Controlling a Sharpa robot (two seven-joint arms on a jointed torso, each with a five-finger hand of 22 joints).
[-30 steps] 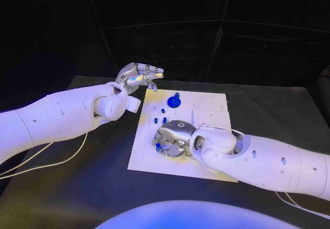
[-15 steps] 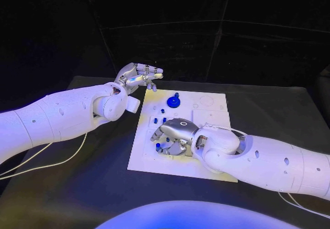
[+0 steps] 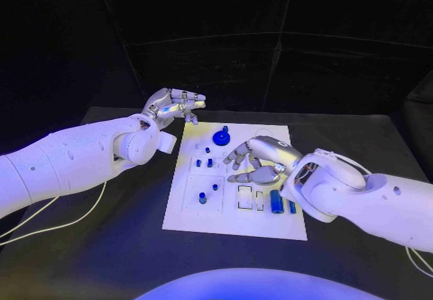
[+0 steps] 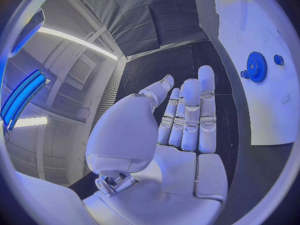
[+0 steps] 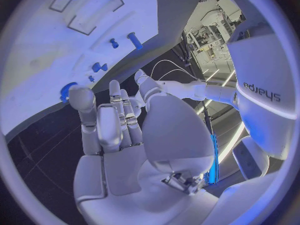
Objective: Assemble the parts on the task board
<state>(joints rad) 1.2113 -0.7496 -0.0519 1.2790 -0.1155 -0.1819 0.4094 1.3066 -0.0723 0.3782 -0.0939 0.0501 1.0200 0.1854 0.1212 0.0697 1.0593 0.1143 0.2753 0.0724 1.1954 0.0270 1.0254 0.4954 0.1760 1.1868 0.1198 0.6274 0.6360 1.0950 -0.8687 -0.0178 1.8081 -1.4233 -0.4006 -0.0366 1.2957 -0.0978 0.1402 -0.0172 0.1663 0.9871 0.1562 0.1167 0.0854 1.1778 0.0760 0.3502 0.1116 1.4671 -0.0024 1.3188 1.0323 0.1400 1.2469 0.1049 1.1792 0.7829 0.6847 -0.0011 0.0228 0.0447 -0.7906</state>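
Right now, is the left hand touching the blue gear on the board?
Apart. In the head view the left hand is beyond the task board's far left corner, and white board shows between it and the blue gear.

My left arm, a white jointed limb, reaches in from my left side, bent at the wrist. Its silver many-fingered left hand is raised with fingers loosely curled and apart, holding nothing; from the left wrist camera the left hand shows its palm flat and its fingers extended side by side, thumb set off to one side. My white right arm comes in from my right side, elbow bent. Its silver many-fingered right hand is turned palm down, fingers spread and slightly bent, empty. The right wrist camera shows the same right hand with fingers unevenly bent.
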